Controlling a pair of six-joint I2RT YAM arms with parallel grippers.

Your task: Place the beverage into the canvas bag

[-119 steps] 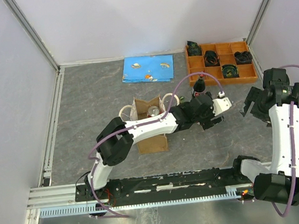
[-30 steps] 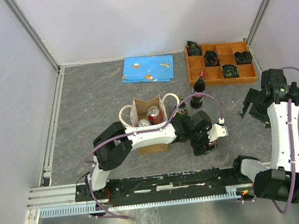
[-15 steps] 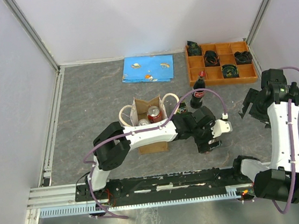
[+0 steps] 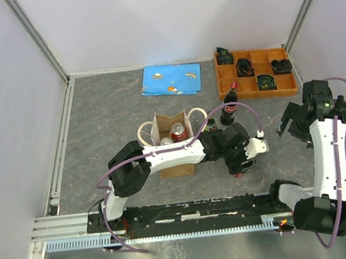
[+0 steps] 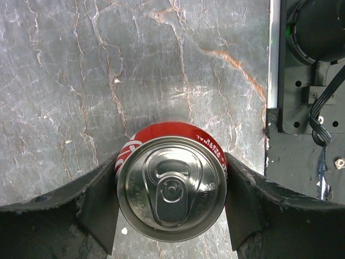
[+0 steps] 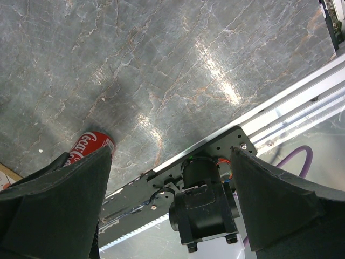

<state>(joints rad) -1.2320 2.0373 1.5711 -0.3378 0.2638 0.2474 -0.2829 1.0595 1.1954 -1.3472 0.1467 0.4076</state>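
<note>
My left gripper is shut on a red cola can, one finger pressed on each side, low over the grey table near the front edge. The can also shows in the right wrist view. The beige canvas bag stands upright and open to the left of it, with rope handles and a red can and a silver can top inside. My right gripper is open and empty, held high at the right.
A cola bottle stands behind my left gripper, with a small dark green item beside the bag's handle. An orange compartment tray is at the back right, a blue booklet at the back. The arm-base rail is close to the can.
Four seconds ago my left gripper was farther back near the bottle; it then came down near the front edge. Over the last second it shifted slightly. The right arm has barely moved.
</note>
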